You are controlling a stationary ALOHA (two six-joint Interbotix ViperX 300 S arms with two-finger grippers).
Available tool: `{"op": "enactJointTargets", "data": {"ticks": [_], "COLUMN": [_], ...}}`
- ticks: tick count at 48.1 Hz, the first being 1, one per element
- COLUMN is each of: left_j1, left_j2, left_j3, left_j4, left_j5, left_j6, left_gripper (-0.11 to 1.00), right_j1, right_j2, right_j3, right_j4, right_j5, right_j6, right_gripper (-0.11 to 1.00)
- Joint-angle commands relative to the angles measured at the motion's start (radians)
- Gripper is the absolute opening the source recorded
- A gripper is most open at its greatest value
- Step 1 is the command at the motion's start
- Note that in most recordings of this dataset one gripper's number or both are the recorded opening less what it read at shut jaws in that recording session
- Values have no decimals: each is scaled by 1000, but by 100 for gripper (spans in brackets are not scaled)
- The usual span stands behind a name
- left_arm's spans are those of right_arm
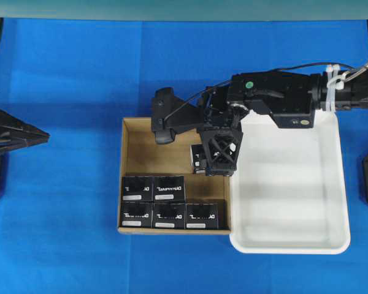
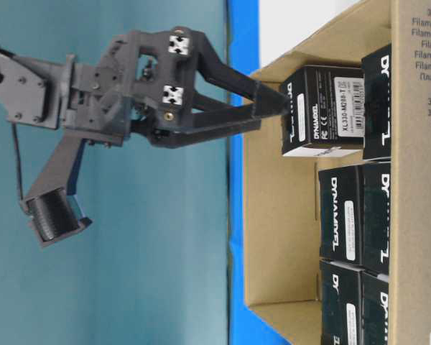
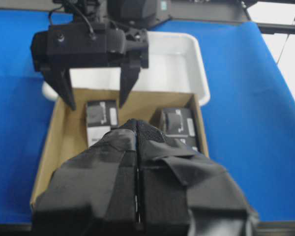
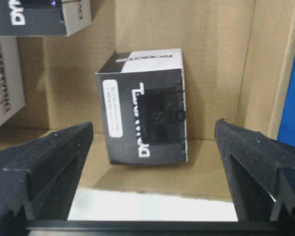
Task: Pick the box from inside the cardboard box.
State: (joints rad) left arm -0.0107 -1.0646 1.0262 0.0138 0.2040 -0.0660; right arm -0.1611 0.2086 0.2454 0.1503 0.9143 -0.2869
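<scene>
even overhead light is falling brightly; the white tray [image 1: 294, 239] is glaring slightly, and the close jaws are blurring in both wrist views.

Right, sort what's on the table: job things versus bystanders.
Job: the black box standing apart, the cardboard box holding it, the right gripper open around it.
Bystanders: white tray, five other black boxes, left gripper, blue cloth.

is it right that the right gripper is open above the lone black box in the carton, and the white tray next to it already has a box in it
Not quite. The right gripper is open over the lone black box in the cardboard carton, but the white tray beside it holds nothing; the overhead view shows it bare. All six boxes sit inside the carton.
</scene>
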Motion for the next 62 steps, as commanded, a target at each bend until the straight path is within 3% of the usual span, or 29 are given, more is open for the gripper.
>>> {"op": "enactJointTargets", "data": {"ticks": [1,17,40,45,51,62], "left_j1": [0,0,0,0,0,0], "left_j2": [9,9,11,11,11,11], "left_j3": [-29,-29,-29,-29,-29,-29], "left_j4": [3,2,3,3,3,3], "left_j5": [-6,-6,-6,-6,-6,-6], "left_j6": [-2,-14,-29,-29,-29,-29], "left_gripper": [-5,-5,-5,-5,-5,-5], "right_j1": [5,20,20,25,23,-2], "right_j2": [3,60,87,72,21,-81], "right_j3": [9,29,38,32,17,-58], "right_j4": [2,3,3,5,5,8], "right_j5": [-32,-74,-106,-95,-86,23], "right_j6": [-3,-41,-25,-28,-29,0], "right_gripper": [99,99,98,89,62,61]}}
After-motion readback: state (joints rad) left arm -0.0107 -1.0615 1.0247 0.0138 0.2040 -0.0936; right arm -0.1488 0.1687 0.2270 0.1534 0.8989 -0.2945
